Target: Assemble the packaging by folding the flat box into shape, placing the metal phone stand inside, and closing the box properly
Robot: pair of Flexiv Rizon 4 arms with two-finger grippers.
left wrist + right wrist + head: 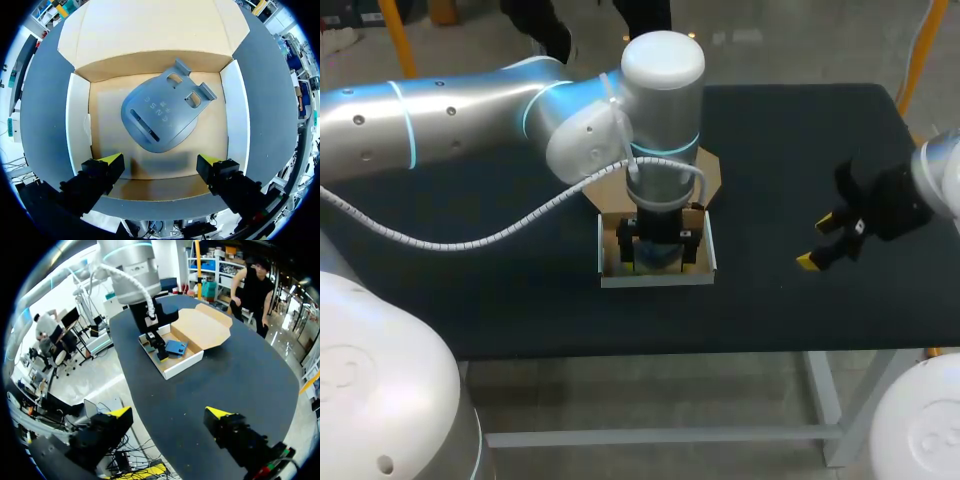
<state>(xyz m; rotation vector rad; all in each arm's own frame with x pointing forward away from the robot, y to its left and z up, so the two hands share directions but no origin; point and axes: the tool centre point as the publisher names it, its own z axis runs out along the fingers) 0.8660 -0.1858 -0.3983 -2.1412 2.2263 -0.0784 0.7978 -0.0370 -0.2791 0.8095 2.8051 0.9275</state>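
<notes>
The step in hand is judged to be the end of the placing stage. The box (656, 280), already folded into a tray with white side walls, sits at the centre of the head view on the dark surface (790, 150), and the metal phone stand (162, 112) lies flat on its cardboard floor. The lid (150, 30) is folded back beyond the far wall, so closing is not yet done. The left gripper (160, 165) hangs directly above the box interior with its jaws wide apart and nothing between them. In the left wrist view the stand lies ahead of the yellow tips and apart from both, nearer the lid's hinge than the near wall, and askew to the walls. The right gripper (817, 243) is at the right of the head view, well apart from the box, likewise spread open and empty (its wrist view shows only bare surface between its tips). The next move probably calls for the left arm to lift clear of the box. One gripper must then get behind the lid's free edge and swing it over the tray until that edge seats at the near wall. The stand lies wholly within the walls, so it should not obstruct the lid.
</notes>
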